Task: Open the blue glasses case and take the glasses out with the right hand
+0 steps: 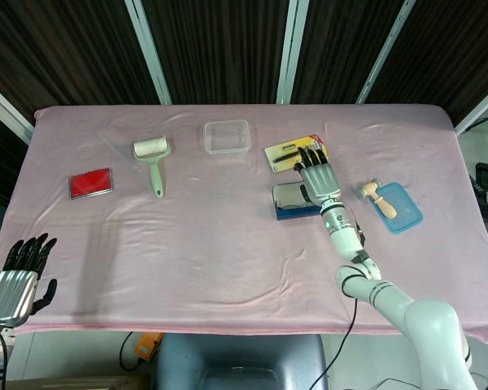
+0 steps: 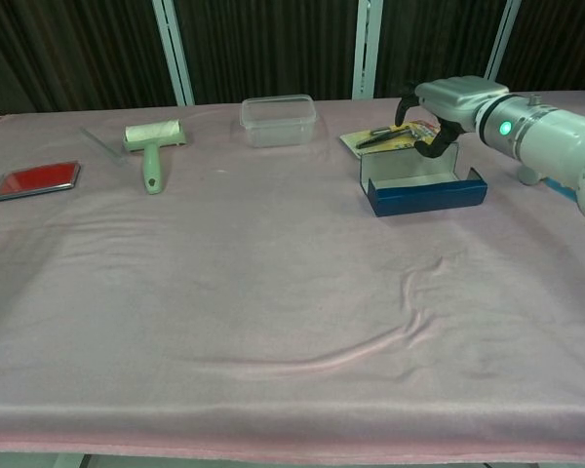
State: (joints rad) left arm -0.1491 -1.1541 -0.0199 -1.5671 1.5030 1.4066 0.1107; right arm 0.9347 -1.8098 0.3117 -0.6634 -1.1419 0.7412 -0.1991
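The blue glasses case [image 1: 295, 213] [image 2: 426, 193] lies right of the table's middle with its lid [image 1: 289, 195] [image 2: 409, 166] raised upright, grey lining showing. My right hand [image 1: 317, 177] [image 2: 441, 109] is over the lid's right end. Its fingers stand clear beyond the top edge and the thumb sits on the near face, so it pushes the lid open without gripping it. I cannot see glasses inside; the front wall hides the interior in the chest view. My left hand [image 1: 18, 276] hangs off the table's near left corner, fingers straight, holding nothing.
A carded razor pack [image 1: 286, 153] [image 2: 382, 138] lies just behind the case. A clear container [image 1: 227, 136] [image 2: 278, 119], a lint roller [image 1: 153, 158] [image 2: 152, 146] and a red case [image 1: 91, 183] [image 2: 37, 179] sit further left. A blue tray [image 1: 398, 210] with a wooden tool [image 1: 368, 191] lies to the right.
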